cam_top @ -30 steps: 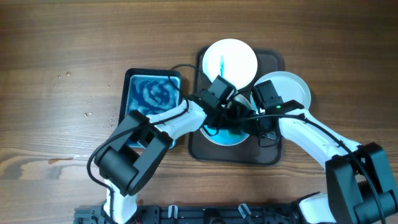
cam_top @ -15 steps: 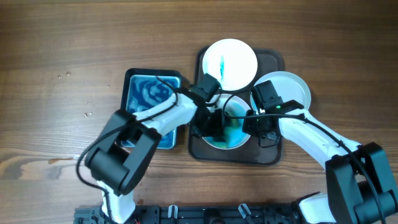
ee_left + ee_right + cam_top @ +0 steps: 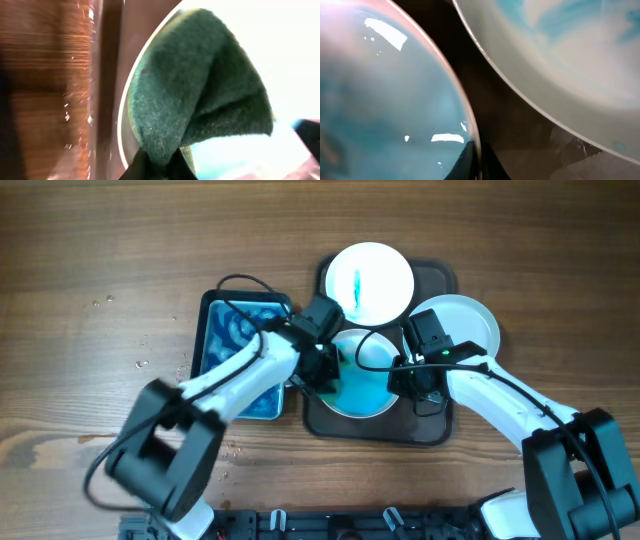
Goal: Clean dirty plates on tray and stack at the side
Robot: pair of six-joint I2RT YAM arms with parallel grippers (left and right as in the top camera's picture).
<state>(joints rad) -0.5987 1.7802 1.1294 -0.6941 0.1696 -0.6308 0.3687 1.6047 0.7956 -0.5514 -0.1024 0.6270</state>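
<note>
Plates (image 3: 370, 280), three of them, sit on or at the dark tray (image 3: 440, 280) in the overhead view. The far plate (image 3: 385, 265) is white with a single blue streak. The right-hand plate (image 3: 460, 325) looks plain white and hangs over the tray's right edge. The middle plate (image 3: 362, 385) is covered in blue and lies flat near the tray's front. The left tool (image 3: 325, 378) is at that plate's left rim and the right tool (image 3: 405, 385) at its right rim. Just left of the tray on the wooden worktop (image 3: 100, 280) stands a blue basin (image 3: 235, 350) holding swirled blue liquid, with the left arm crossing over it.

From the left wrist, the left tool (image 3: 156, 167) is closed on a green scouring pad (image 3: 195, 95), pinching its folded lower end. The pad fans out across the rim of the middle plate (image 3: 280, 45), next to a strip of brown tray (image 3: 107, 75) and blurred wood grain.

From the right wrist, the right tool (image 3: 476, 167) is closed, its dark tips pinching the rim of the middle plate (image 3: 385, 100), which is glossy and blue. Beyond a dark band of tray (image 3: 505, 120) lies a second plate (image 3: 570, 50) with pale blue streaks; which of the other two it is I cannot tell.
</note>
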